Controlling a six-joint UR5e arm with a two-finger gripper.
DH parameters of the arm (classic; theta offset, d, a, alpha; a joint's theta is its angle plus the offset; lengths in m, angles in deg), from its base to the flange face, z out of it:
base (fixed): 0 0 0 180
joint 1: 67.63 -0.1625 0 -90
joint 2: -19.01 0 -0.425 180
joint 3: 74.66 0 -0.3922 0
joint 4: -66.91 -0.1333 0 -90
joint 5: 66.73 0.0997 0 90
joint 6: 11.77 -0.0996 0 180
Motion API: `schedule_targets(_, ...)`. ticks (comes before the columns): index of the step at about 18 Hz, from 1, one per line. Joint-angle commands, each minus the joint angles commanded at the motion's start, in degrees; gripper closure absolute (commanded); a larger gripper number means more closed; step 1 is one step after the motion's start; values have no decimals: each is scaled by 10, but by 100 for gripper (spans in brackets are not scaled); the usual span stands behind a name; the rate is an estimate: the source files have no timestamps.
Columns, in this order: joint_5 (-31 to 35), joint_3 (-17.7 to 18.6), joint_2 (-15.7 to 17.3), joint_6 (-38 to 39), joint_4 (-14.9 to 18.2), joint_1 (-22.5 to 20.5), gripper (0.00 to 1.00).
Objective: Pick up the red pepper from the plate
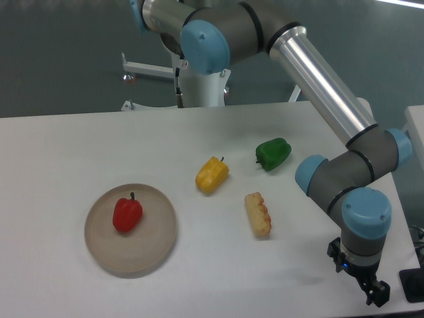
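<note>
Logging scene: one fixed view, items listed largest first.

Table (79, 142): white top filling most of the frame; everything below rests on it.

Arm (321, 83): silver tube running from the top centre down to the lower right, blue-capped joints, wrist pointing down at the lower right corner.

Plate (156, 248): round beige dish, low rim, lower left of the frame.

Red pepper (127, 214): lying on the plate, a little left of and above its centre, dark stem pointing toward the top of the frame. Nothing touches it but the plate.

Other items: ridged yellow-orange piece (258, 213) at lower centre; yellow pepper (212, 174) at centre; green pepper (273, 154) right of centre. All off the plate and well apart from the red pepper.

Handling estimate, red pepper: looks like a hollow moulded toy, so probably light and stiff, not fragile. Glossy skin and lobed, rounded body suggest it could slip or roll between flat fingers.

Grasp site, judged: across the widest part of the body, fingers on two opposite flanks, coming from above; the stem looks too short and thin to hold. The low rim should not obstruct.

Gripper (375, 296): at the lower right corner, well apart from the plate, holding nothing and touching nothing visible. Fingers dark, small and close to the frame edge; cannot tell how far they are spread.
</note>
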State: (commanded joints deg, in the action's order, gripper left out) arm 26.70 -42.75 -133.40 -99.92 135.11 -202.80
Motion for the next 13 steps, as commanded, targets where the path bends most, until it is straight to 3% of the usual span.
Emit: schedule_targets(13, -2, 11, 9, 7, 3, 12, 0)
